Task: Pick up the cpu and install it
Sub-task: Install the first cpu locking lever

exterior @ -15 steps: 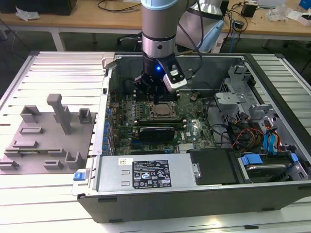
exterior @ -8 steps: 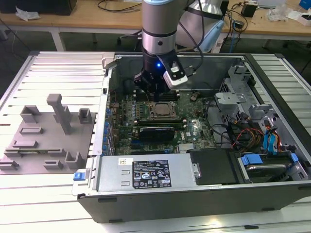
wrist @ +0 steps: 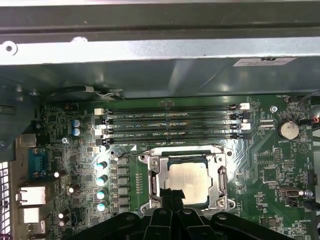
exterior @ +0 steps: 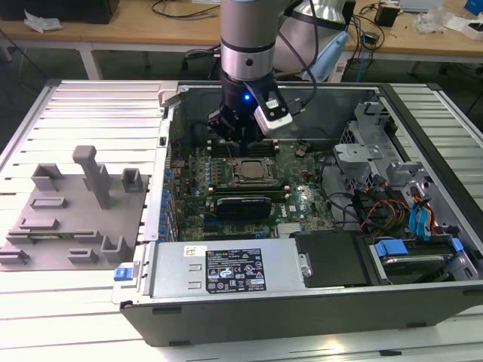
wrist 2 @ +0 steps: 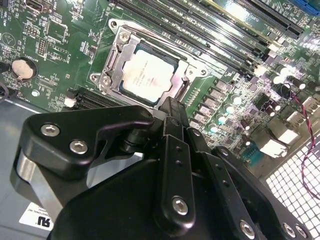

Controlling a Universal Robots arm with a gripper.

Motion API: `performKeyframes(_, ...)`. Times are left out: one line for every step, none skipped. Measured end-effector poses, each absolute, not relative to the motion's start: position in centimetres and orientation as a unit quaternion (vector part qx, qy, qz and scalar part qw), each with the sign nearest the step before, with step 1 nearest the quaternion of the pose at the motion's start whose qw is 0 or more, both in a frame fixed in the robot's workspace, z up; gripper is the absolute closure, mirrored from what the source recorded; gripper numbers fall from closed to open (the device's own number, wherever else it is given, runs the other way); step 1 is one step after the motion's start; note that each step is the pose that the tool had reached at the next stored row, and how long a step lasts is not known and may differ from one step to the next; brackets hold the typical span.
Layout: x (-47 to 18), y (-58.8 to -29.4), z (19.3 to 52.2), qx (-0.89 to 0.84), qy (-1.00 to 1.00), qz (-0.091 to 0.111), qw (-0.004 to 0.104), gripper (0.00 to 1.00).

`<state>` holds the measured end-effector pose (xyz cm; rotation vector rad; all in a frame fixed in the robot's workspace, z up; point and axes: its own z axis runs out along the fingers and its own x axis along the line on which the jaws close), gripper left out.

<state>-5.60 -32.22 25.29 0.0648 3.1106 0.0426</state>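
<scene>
CPU (exterior: 251, 172) lies flat in its socket on the green motherboard (exterior: 298, 177), near the middle of the open computer case (exterior: 302, 89). Its pale metal top faces up. In both wrist views it (wrist 2: 149, 75) (wrist: 189, 181) sits square inside the silver socket frame (wrist: 155, 185), level with it.

The gripper (exterior: 240, 143) hangs from the arm over the board. In the exterior view it stands at about twelve o'clock from the chip, just beside it. In both wrist views the black fingertips (wrist 2: 172, 106) (wrist: 172, 195) come to a single narrow point over the near edge of the socket. The jaws look clenched together with nothing held between them. Whether the tips touch the chip or the frame I cannot tell.

The row of long memory slots (wrist: 172, 122) runs just beyond the socket, and a round coin battery (wrist: 288, 130) sits off to one side on the board.

In the exterior view, the black graphics card (exterior: 243, 204) lies at six o'clock from the chip, close by. Further that way is the grey power supply (exterior: 226, 271). Outside the case, at nine o'clock and well apart, the grey plastic fixture (exterior: 75, 219) stands on the ribbed table (exterior: 90, 98).
</scene>
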Motion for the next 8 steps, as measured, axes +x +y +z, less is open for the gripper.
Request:
performKeyframes(-5.60,-32.22,25.38,0.021,1.000,0.014,0.015,0.89)
performKeyframes(-5.60,-32.22,25.47,0.021,1.000,0.014,0.015,0.89)
performKeyframes(-5.60,-32.22,25.61,0.021,1.000,0.014,0.015,0.89)
performKeyframes(-5.60,-32.22,25.69,0.021,1.000,0.014,0.015,0.89)
performKeyframes(-5.60,-32.22,25.77,0.021,1.000,0.014,0.015,0.89)
performKeyframes(-5.60,-32.22,25.78,0.021,1.000,0.014,0.015,0.89)
performKeyframes(-5.60,-32.22,25.78,0.021,1.000,0.014,0.015,0.89)
performKeyframes(-5.60,-32.22,25.79,0.021,1.000,0.014,0.015,0.89)
